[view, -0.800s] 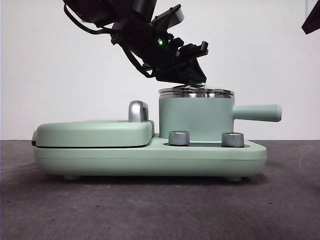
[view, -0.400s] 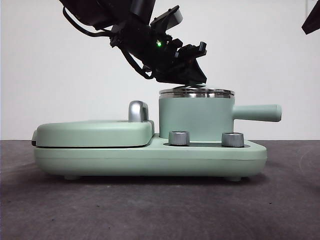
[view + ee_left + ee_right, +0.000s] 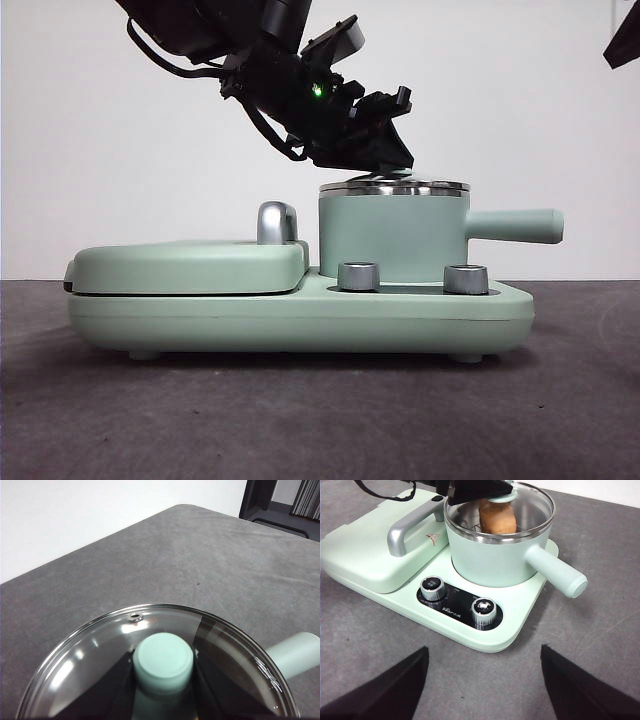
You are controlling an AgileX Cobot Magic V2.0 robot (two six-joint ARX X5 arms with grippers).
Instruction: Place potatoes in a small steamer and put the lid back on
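Front: left gripper (image 3: 385,160) hides lid knob; lid (image 3: 393,185) on small steamer (image 3: 390,235), grey table (image 3: 320,420), white wall | Left wrist: jaws clamp knob (image 3: 163,661), pot contents unclear through glass | Right wrist: right gripper (image 3: 482,680) jaws wide, idle; potato (image 3: 497,517) inside steamer, griddle (image 3: 365,550) at 9 o'clock.

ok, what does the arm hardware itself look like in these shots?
All black. The left gripper sits on a blocky, angular wrist with a looped black cable and a lit green LED. In its wrist view the jaws are flat, dark wedges. The right gripper shows two broad matte black jaws, no markings visible.
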